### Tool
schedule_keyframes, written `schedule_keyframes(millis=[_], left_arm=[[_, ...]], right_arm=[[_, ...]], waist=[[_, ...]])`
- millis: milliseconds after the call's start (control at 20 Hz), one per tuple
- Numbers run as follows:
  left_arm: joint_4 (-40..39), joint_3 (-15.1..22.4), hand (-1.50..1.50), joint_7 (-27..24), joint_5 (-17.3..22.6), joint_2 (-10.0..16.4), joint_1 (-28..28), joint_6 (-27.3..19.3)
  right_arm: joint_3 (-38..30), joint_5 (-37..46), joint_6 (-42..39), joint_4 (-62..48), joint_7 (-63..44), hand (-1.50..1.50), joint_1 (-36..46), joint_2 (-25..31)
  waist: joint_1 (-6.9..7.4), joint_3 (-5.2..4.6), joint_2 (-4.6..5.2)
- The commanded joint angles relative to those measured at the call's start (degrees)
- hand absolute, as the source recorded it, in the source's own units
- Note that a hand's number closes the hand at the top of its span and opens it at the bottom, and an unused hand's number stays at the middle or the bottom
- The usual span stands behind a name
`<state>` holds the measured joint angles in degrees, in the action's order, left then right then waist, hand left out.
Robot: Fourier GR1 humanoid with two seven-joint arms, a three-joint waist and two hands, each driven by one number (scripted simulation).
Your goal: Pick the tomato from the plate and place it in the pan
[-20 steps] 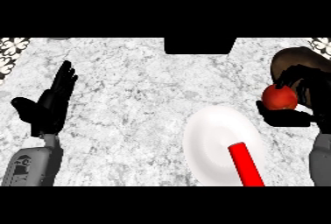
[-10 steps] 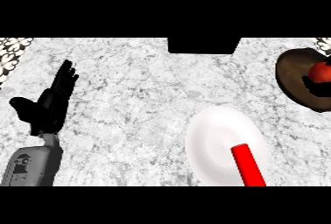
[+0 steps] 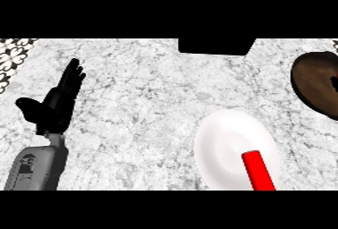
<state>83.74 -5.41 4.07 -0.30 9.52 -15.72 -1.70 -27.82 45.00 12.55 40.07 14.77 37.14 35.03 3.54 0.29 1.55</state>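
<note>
The tomato no longer shows: a second ago it was red in the right hand above the pan [image 3: 315, 85], and now only the pan's brown inside is seen at the right edge. A dark sliver there may be the right hand [image 3: 334, 84]; whether it holds anything I cannot tell. The plate [image 3: 228, 143] keeps just a red stick [image 3: 259, 171]. So the placing looks done or nearly so. The left hand [image 3: 56, 105] rests open on the counter [image 3: 152, 103].
</note>
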Motion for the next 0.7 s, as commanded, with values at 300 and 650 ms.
schedule_keyframes(millis=[300, 650], left_arm=[[0.3, 1.6, 0.0, 1.5, -0.8, -1.8, -2.6, -1.2], [-2.2, 1.7, 0.0, -0.6, -1.1, -1.8, -2.7, -0.4]], right_arm=[[-5.3, -2.8, 3.6, -19.4, 8.2, 1.5, 5.0, 1.6], [-6.1, -4.9, -12.5, -27.2, 8.6, -1.5, 7.9, 3.6]], waist=[[1.36, 0.32, 0.87], [1.48, 0.32, 1.37]])
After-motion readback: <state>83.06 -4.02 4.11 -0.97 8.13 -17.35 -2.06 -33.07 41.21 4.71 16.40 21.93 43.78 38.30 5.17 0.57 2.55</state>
